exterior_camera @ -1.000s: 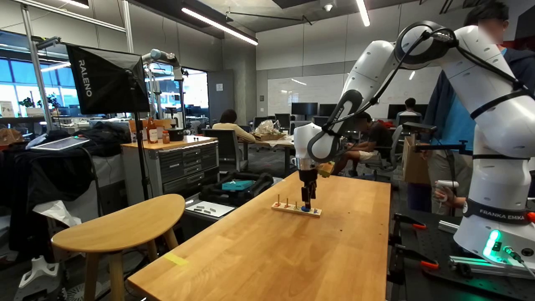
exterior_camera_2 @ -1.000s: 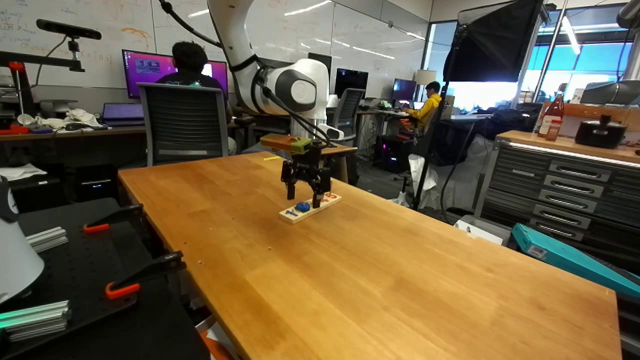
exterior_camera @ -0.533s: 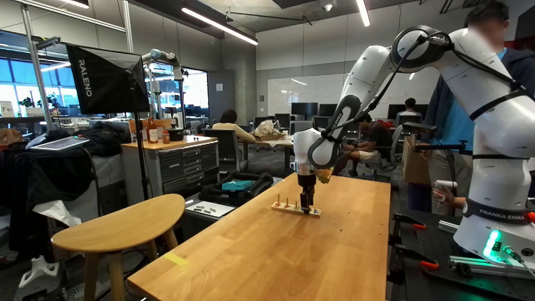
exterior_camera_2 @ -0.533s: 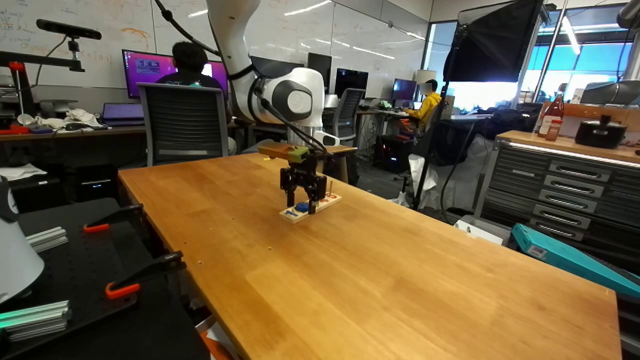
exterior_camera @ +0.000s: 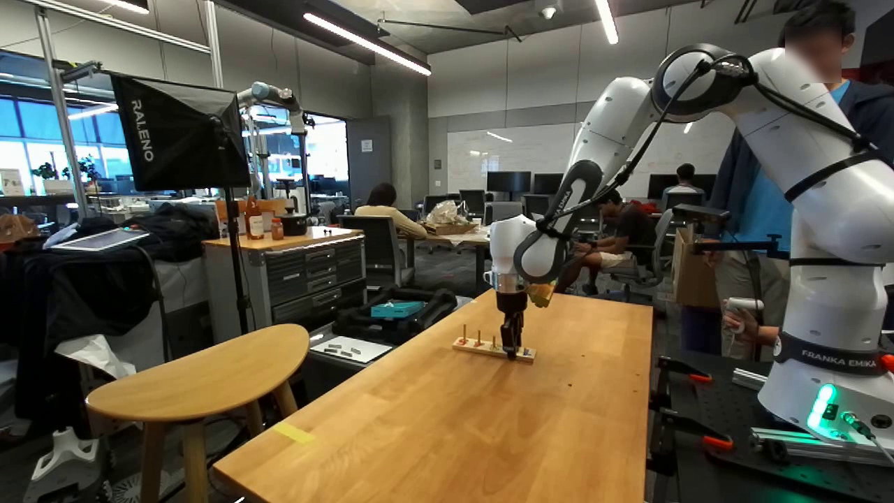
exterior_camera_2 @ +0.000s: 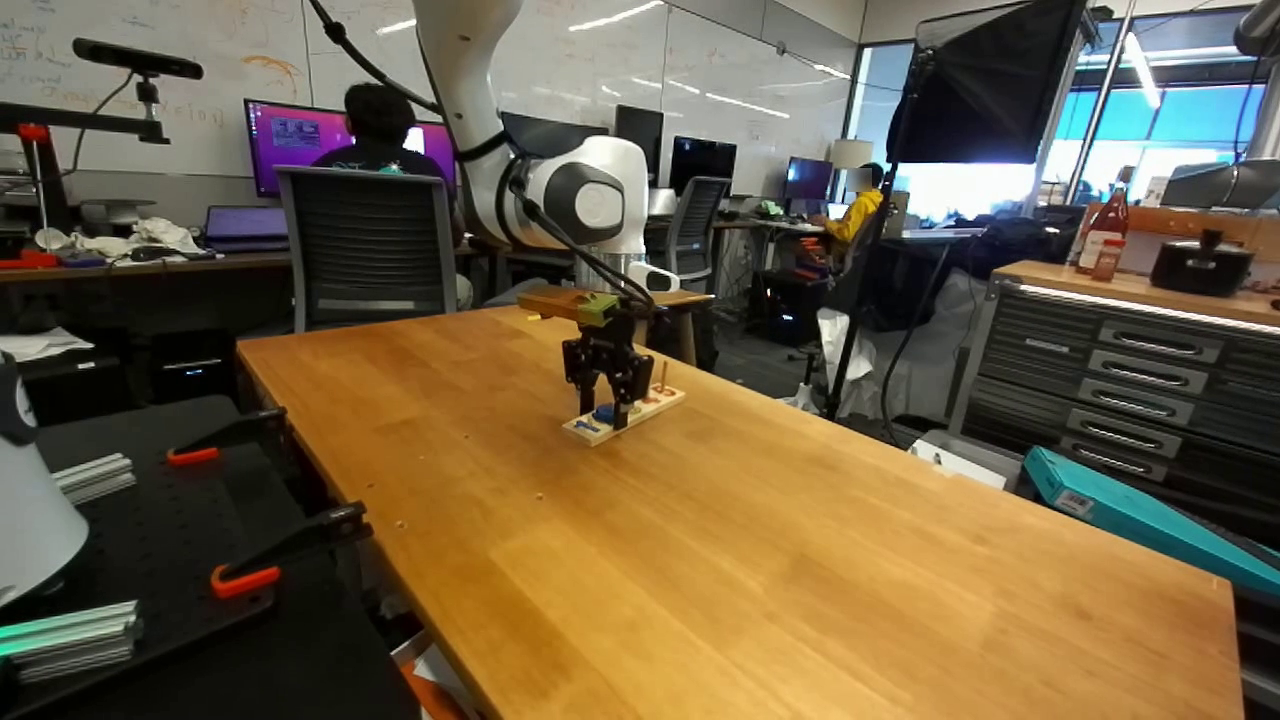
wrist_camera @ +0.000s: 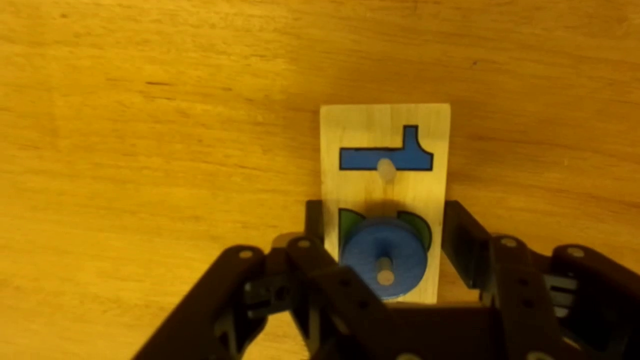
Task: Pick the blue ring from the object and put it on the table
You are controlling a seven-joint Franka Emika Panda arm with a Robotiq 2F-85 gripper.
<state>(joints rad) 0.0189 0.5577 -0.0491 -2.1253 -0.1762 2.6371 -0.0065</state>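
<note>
Your blue ring [wrist_camera: 405, 255] sits on the rack [wrist_camera: 350, 187], threaded over the peg [wrist_camera: 385, 278] second from the rack's end, which pokes up through its middle. Your claw [exterior_camera_2: 604, 418] straddles the rack at that spot, jaws parted to about the rack's breadth; in the wrist view you can see space between the ring and each finger, so you have no hold on it, though you cannot tell whether the fingers press against the rack's long edges. Close by the ring you face an end peg [wrist_camera: 386, 171], rising from a painted blue 1 [wrist_camera: 412, 157] on the rack; further along the rack, three more pegs [exterior_camera: 464, 334] stand upright in an exterior view. The rack lies flat on the desk [exterior_camera_2: 750, 550]. Well apart from the rack, you have clamps [exterior_camera_2: 245, 582], yellow tape [exterior_camera: 294, 432], an oval side table [exterior_camera: 202, 377], a drawer chest [exterior_camera: 318, 272] and a standing person [exterior_camera: 765, 209].
</note>
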